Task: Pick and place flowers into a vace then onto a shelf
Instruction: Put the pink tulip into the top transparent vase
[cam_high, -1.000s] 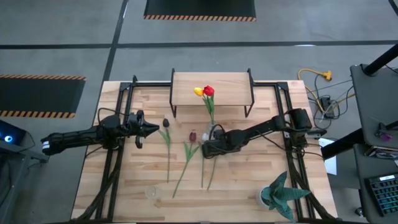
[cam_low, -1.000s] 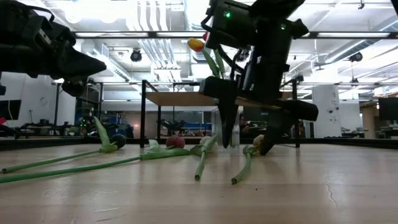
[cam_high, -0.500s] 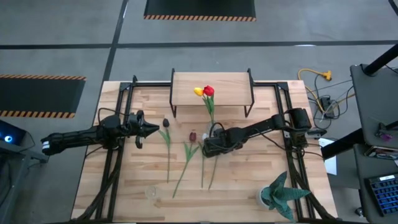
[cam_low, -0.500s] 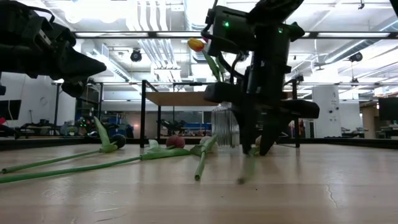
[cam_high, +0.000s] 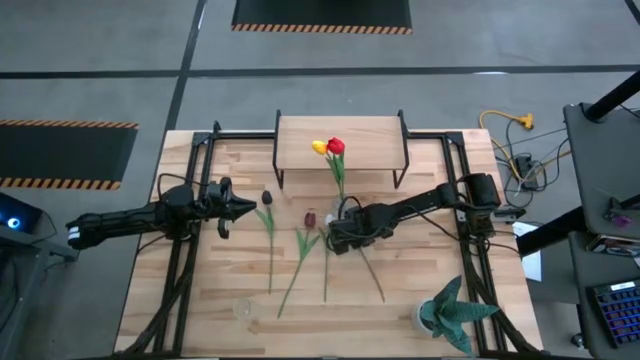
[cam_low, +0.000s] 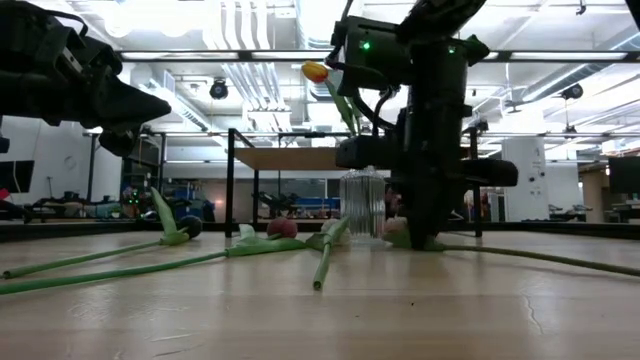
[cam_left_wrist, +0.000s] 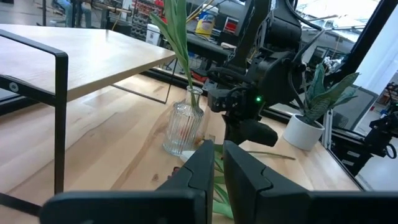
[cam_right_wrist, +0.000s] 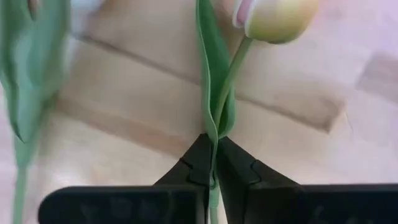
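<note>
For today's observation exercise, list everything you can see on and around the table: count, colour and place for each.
tulips in vase: two, red and yellow, in front of the shelf
vase: one, clear ribbed glass, table middle
shelf: one, light wood, back of table
loose tulips: about four, green stems, lying mid-table
potted plant: one, teal-green, white pot, front right corner
held tulip: one, pale yellow-pink
right gripper: shut on held tulip's stem
left gripper: shut, holding nothing, left side

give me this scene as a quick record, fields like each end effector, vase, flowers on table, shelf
right end effector: shut on the stem of a pale tulip, beside the vase
left end effector: shut, empty, waiting above the table's left side
vase: clear glass, in front of the shelf, holds red and yellow tulips
loose flowers: several lying flat on the table
shelf: nothing on it
</note>
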